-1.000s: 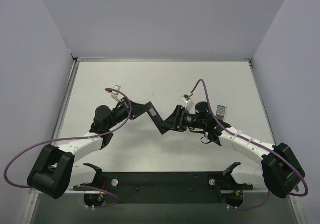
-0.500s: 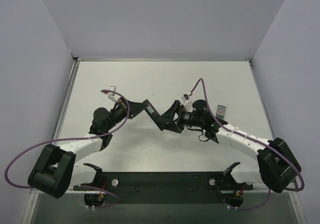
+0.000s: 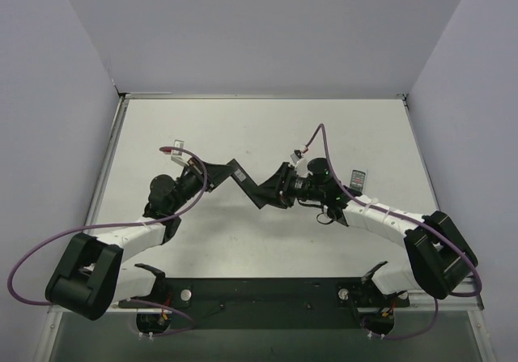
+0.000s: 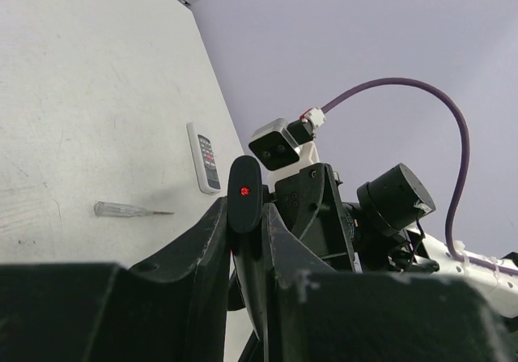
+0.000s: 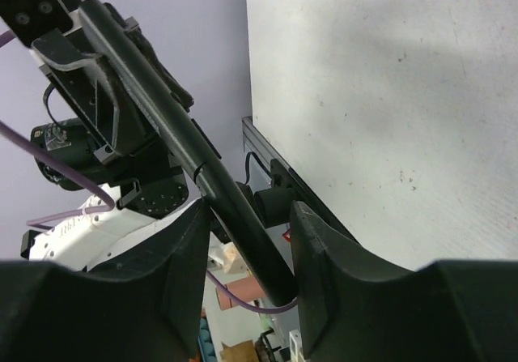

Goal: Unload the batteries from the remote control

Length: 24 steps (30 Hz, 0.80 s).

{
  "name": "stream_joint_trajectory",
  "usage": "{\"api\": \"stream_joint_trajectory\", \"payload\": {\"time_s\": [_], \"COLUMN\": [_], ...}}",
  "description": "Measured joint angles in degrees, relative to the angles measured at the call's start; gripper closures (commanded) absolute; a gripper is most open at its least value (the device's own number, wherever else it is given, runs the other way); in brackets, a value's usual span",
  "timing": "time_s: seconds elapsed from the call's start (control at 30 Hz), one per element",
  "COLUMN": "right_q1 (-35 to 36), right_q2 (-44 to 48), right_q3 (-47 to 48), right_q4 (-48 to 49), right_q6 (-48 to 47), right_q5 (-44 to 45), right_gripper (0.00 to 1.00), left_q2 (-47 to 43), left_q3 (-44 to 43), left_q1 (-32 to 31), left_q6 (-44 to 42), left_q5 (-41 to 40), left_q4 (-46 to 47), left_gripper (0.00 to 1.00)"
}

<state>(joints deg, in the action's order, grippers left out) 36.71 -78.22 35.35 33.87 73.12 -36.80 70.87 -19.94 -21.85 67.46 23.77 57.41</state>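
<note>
Step in hand, as a guess: bracing mid-air above the table (image 3: 243, 127) and taking a second grip to get at the battery compartment. To do well:
- Brace hard with left gripper (image 4: 244, 216), no slackening, no twisting.
- Do all the work with right gripper (image 5: 251, 212).
- Close squarely on the flat faces, not the edges.
- Push or pull straight along the length, gently, to avoid bending or popping loose.
- Work low over the table, to catch any dropped cell.
- Mind arm-to-arm contact, with both wrists crowded at centre of the overhead frame.

Clenched: left fingers (image 4: 206, 240), grasping the remote control (image 5: 162, 103) near one end, rounded tip with red dot poking up past the fingertips at centre of the left wrist frame.

In the right wrist frame, a long black diagonal from upper left down into the gap between right fingers (image 5: 312, 240) at bottom centre. Seemingly touching the left-hand pad. Contact or thin gap on the other side, cannot tell, so grasp there unconfirmed.

Overhead: short dark bar bridging both sets of fingertips, centre of frame, off the surface.

Whitish block (image 4: 204, 158) flat on the table, left of centre in the left wrist frame, apart from the fingers. Pale strip (image 4: 129, 210) near it, lower left. No batteries visible anywhere, presumably inside.
</note>
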Motion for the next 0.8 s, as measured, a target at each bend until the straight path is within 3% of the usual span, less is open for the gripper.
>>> {"api": "stream_joint_trajectory", "payload": {"time_s": [0.2, 0.43, 0.57, 0.8], "right_q1": [-0.7, -0.7, -0.7, -0.8], "right_q2": [0.2, 1.9, 3.1, 4.2], "right_q3": [-1.3, -6.4, -8.7, -10.6], "right_q4": [4.1, 8.3, 9.9, 12.2], "right_q6": [-1.7, -2.2, -2.4, -2.5], "right_q5": [-1.2, -1.1, -0.9, -1.0], "right_gripper": [0.77, 0.73, 0.77, 0.7], "left_q2": [-0.1, -1.2, -1.3, -1.3], "left_q3": [0.1, 0.3, 0.4, 0.4], "left_q1": [0.5, -0.2, -0.2, -0.3], "left_q6": [1.8, 1.0, 0.9, 1.4], "left_q5": [-1.5, 0.1, 1.5, 2.7], "left_q4": [-0.4, -4.2, -5.2, -5.5], "left_gripper": [1.0, 1.0, 1.0, 1.0]}}
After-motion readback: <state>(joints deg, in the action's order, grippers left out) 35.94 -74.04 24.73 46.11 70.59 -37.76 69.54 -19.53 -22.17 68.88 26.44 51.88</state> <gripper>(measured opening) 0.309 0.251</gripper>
